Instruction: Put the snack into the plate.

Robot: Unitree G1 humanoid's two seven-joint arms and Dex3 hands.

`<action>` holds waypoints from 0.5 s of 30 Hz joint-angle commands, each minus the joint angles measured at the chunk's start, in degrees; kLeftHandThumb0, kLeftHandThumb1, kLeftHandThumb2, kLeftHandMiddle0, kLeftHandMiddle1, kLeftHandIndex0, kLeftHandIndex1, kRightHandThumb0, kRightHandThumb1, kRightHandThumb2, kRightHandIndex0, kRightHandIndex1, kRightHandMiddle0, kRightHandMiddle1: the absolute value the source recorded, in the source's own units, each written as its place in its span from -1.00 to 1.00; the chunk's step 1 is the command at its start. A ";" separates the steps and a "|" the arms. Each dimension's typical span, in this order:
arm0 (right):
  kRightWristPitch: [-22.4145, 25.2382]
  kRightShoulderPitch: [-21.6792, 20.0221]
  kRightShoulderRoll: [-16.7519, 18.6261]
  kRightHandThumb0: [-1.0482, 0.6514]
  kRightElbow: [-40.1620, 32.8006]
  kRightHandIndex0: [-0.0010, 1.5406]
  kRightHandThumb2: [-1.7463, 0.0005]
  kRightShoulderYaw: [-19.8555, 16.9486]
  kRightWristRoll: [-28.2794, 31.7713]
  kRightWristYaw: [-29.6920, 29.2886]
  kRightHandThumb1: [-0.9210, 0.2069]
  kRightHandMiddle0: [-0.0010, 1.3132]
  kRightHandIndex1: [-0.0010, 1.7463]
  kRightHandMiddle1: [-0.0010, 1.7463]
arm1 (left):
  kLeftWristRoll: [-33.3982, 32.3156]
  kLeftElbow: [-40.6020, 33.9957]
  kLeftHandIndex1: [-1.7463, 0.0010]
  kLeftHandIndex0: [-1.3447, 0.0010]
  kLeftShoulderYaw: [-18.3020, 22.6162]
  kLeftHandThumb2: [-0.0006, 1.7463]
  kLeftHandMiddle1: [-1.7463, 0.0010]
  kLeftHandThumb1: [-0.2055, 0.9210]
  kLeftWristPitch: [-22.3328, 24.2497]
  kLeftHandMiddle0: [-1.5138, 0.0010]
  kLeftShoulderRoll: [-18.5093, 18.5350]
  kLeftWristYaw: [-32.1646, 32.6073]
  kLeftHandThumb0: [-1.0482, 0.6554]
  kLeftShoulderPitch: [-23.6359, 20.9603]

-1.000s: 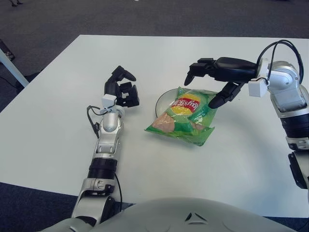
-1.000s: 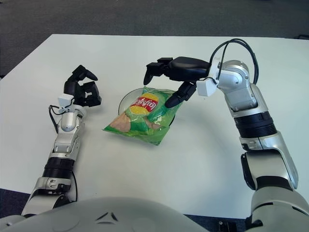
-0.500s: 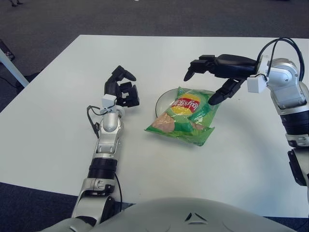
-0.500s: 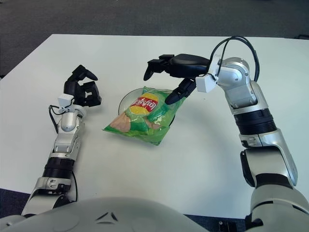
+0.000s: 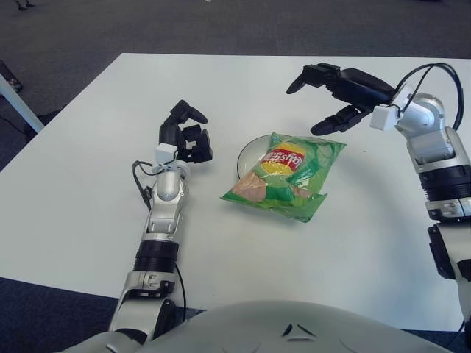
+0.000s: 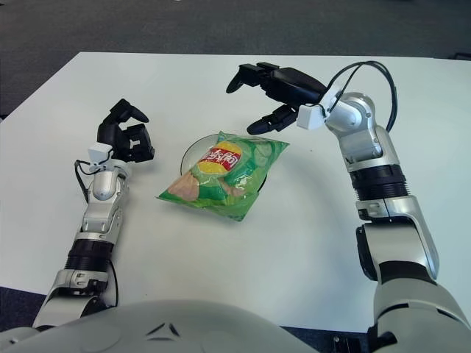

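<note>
From my feed, a white worktop (image 5: 88,184) stood on dark grey carpet (image 5: 66,37) under even light.

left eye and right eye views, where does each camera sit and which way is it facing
Left eye view: on the head, looking forward and down at the white table; shows the left robot hand, the right robot hand open above the snack bag, both forearms, and the chest.
Right eye view: same head, slightly to the right, facing likewise; more of the right arm shows.
Shared: the bag lying over the plate, both hands, the table.
</note>
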 commanded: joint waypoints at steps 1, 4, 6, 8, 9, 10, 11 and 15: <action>0.66 -2.76 1.00 -0.62 4.05 -0.84 0.27 -0.12 -2.34 -3.75 -0.76 -1.00 -0.16 0.30 | -0.08 4.92 -1.00 0.09 -0.39 0.50 -1.00 -0.06 0.41 -0.79 -2.29 0.12 -0.33 7.95; 2.66 -3.88 1.66 -0.59 7.16 -0.83 0.22 -0.25 -3.06 -5.64 -0.73 -1.00 -0.15 0.30 | 0.03 4.97 -1.00 0.09 -0.11 0.50 -1.00 -0.06 0.67 -0.79 -2.18 0.42 -0.33 7.88; 3.23 -4.21 1.94 -0.57 8.10 -0.82 0.20 -0.33 -3.42 -6.75 -0.71 -1.00 -0.14 0.31 | 0.04 5.07 -1.00 0.09 0.08 0.50 -1.00 -0.06 0.71 -0.80 -2.12 0.53 -0.33 7.83; 3.51 -4.44 2.12 -0.57 8.62 -0.82 0.18 -0.22 -3.68 -7.63 -0.71 -1.00 -0.14 0.31 | 0.03 5.15 -1.00 0.09 0.24 0.50 -1.00 -0.06 0.72 -0.80 -2.06 0.55 -0.33 7.79; 4.15 -4.47 2.35 -0.56 8.85 -0.82 0.18 -0.36 -3.69 -8.36 -0.71 -1.00 -0.14 0.31 | 0.18 5.19 -1.00 0.09 0.36 0.50 -1.00 -0.06 0.67 -0.80 -2.08 0.81 -0.33 7.75; 4.65 -4.50 2.56 -0.55 8.99 -0.81 0.17 -0.41 -3.73 -8.94 -0.69 -1.00 -0.14 0.32 | 0.25 5.25 -1.00 0.08 0.49 0.51 -1.00 -0.07 0.61 -0.80 -2.06 0.95 -0.34 7.73; 5.53 -4.49 2.78 -0.55 9.52 -0.81 0.16 -0.74 -3.49 -9.65 -0.69 -1.00 -0.14 0.32 | 0.42 5.18 -1.00 0.08 0.59 0.52 -1.00 -0.08 0.67 -0.80 -2.07 1.22 -0.34 7.69; 8.25 -4.03 3.27 -0.53 11.85 -0.80 0.14 -2.03 -1.89 -11.49 -0.68 -1.00 -0.13 0.31 | 0.90 4.66 -1.00 0.05 0.75 0.55 -1.00 -0.12 1.09 -0.81 -2.04 1.73 -0.35 7.75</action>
